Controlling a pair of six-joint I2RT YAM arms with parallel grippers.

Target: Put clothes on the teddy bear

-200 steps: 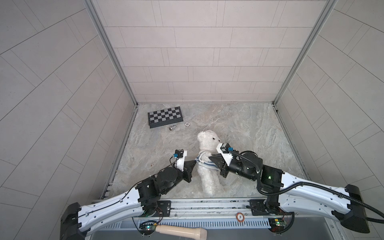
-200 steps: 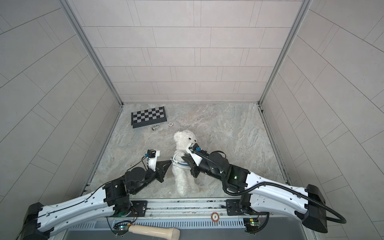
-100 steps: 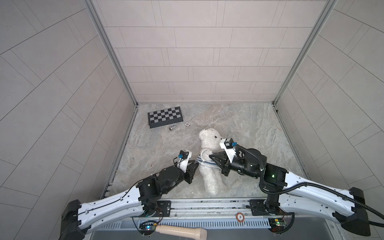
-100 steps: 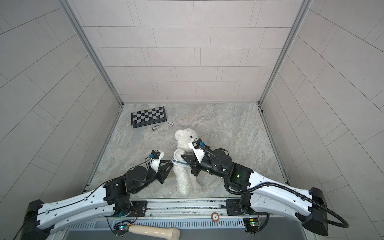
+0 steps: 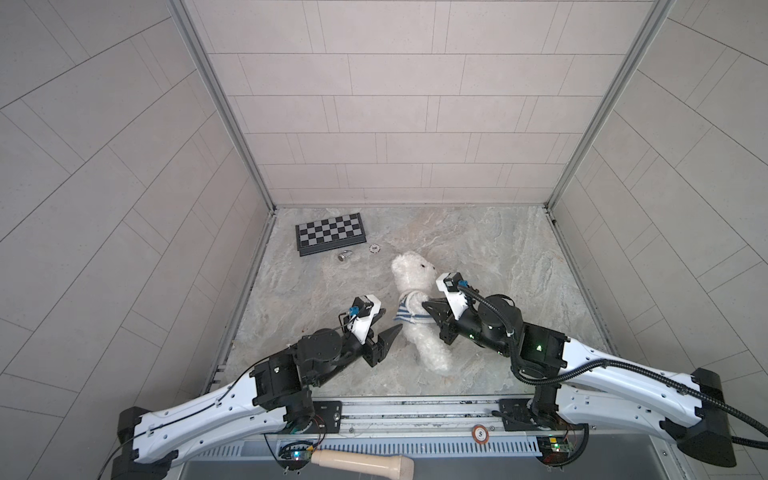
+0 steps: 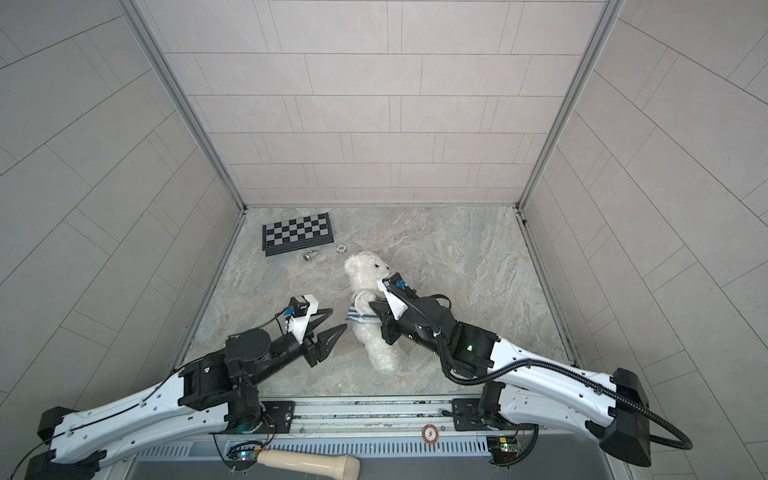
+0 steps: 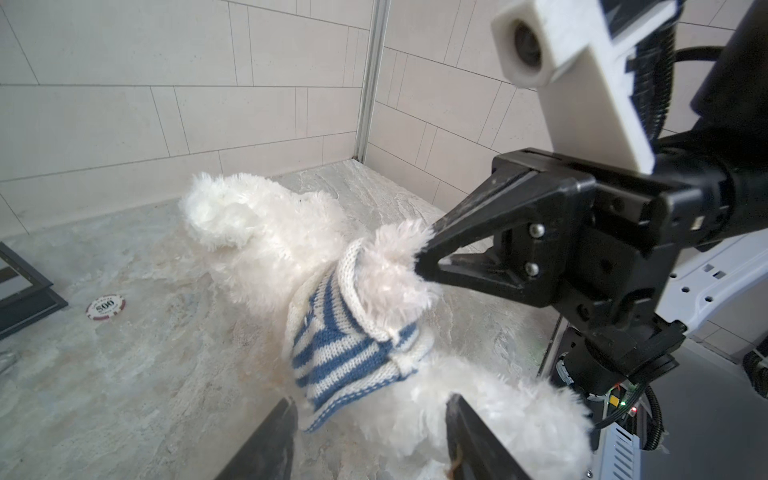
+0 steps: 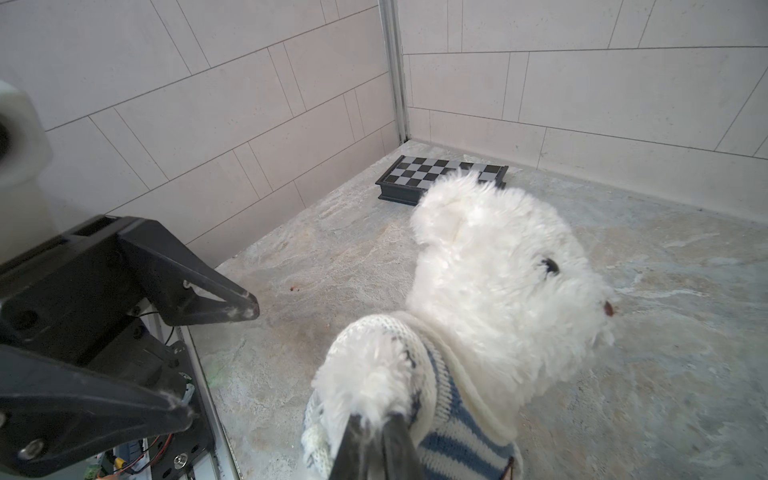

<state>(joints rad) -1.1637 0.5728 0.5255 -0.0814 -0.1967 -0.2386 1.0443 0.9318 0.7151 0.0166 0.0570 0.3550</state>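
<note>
While the right hand [image 7: 422,259], pressed together, pinched the fluffy paw poking from a sleeve of the striped shirt [image 5: 409,313], the teddy bear [image 5: 415,286] lay mid-counter [image 5: 498,266] and the left hand [image 6: 338,318] stood spread just beside its flank, gripping nothing. With nothing anchoring the toy, a tug looked likely to drag the whole bear, or to slip off the fur and let the paw retreat into the sleeve. A folding chessboard box [image 5: 330,237] lay shut near the back wall, its contents unseen.

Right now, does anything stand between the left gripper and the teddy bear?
Nothing visible does. The left gripper is open beside the teddy bear, only bare floor between them; the right gripper pinches its arm on the far side.
</note>
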